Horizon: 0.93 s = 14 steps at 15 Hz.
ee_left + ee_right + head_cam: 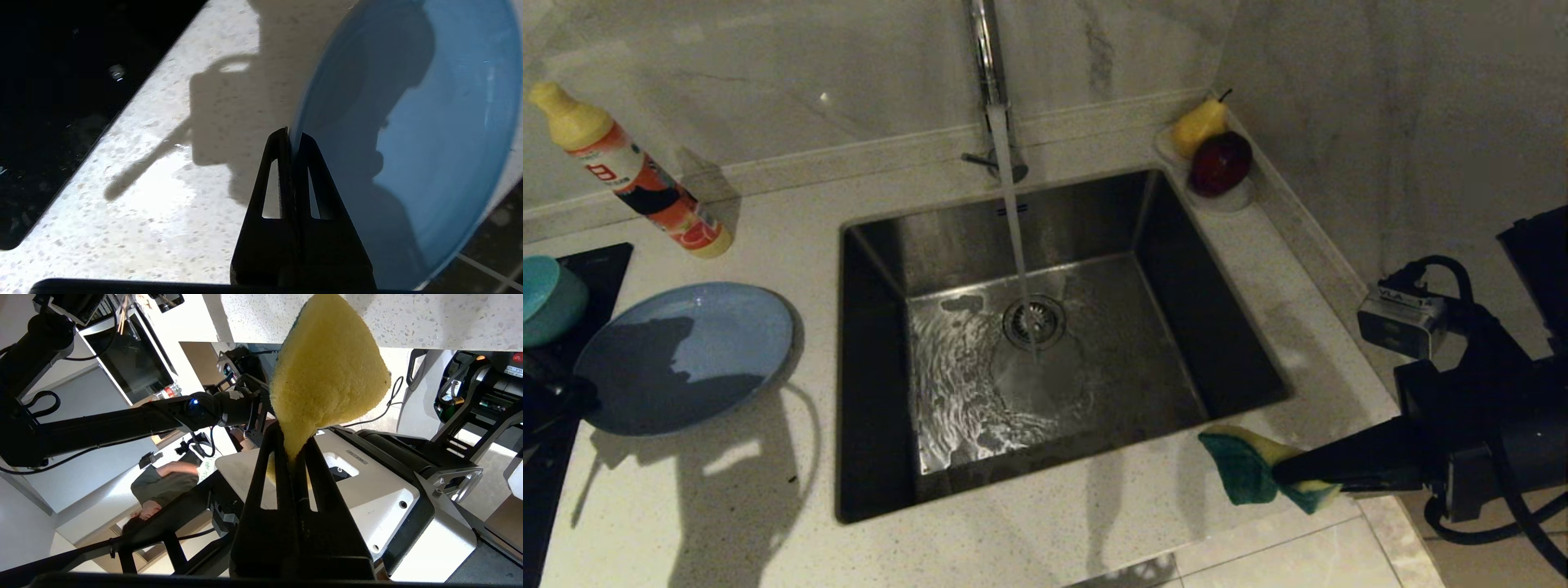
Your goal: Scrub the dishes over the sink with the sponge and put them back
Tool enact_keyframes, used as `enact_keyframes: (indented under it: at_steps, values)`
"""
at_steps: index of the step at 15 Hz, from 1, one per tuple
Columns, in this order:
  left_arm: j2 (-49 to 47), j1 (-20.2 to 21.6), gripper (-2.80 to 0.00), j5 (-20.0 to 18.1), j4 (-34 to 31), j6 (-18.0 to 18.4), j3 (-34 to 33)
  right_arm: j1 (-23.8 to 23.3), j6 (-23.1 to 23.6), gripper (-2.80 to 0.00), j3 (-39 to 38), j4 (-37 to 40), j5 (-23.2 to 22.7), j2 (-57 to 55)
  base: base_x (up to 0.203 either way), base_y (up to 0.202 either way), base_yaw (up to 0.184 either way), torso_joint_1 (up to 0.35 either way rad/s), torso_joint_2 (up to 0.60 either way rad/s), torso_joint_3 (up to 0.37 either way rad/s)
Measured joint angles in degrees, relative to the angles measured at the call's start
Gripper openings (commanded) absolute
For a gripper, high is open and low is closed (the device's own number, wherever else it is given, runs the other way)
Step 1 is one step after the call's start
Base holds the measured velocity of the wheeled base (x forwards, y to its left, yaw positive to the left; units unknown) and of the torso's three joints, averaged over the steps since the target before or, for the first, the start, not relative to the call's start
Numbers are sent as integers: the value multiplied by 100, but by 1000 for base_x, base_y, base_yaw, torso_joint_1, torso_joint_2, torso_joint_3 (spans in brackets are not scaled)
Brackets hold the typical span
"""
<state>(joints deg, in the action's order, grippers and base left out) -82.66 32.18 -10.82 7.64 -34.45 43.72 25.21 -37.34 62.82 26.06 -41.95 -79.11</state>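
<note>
Nearest, at the front right corner of the sink [1094,212]: right gripper [1286,472] with jaws clamped shut on one pinched end of the sponge [1245,467], yellow foam fanning out beyond the tips, teal scouring face turned toward the basin. Sponge held off the tabletop [727,506], just over the speckled edge beside the sink rim.

At the left, on the tabletop: slate-blue plate [686,355], one edge tilted up, rim pinched between the shut jaws of the left gripper [291,136]; only a dark part of that arm visible at the left border of the head view. Shadow of gripper and arm across the plate face and the speckled stone. Teal bowl [547,298] just behind the plate, at the picture's left edge, on a black hob surface [596,261].

Middle: stainless basin, water streaming from the chrome tap [988,57] onto the round strainer drain [1034,321], ripples spreading over the floor of the basin.

Farther back: dish soap bottle [629,175] standing upright near the marble wall at the left; small white fruit dish [1233,196] in the rear right corner with a yellow pear [1199,124] and a dark red apple [1221,162], touching one another.
</note>
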Motion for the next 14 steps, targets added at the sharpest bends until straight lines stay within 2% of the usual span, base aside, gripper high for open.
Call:
enact_keyframes:
  at_steps: [1, 2, 7, 11, 12, 14]
  values:
    - [-45, 11, -280, 4, -1, 5, -2, -7, -6, -280, 0, -2, 2, 1, 0, 0, 0, 0, 0, 0]
    - [-98, 22, 0, 4, 7, 2, -9, -15, -6, -280, 0, 0, 0, 1, 0, 0, 0, 0, 0, 0]
    - [-208, 148, 0, -8, -14, 10, 91, -41, -9, -280, -63, 1, 10, 29, 0, 0, 0, 0, 0, 0]
    - [41, 196, 0, -241, -191, 61, 485, -41, 0, -280, -108, -11, -6, 47, 0, 0, 0, 0, 0, 0]
    - [120, 178, -280, -436, -309, 97, 683, -44, -2, -280, -113, -5, -6, 47, 0, 0, 0, 0, 0, 0]
    - [264, -58, -280, -891, -686, 377, 1173, -41, -4, -280, -118, -2, -6, 51, 0, 0, 0, 0, 0, 0]
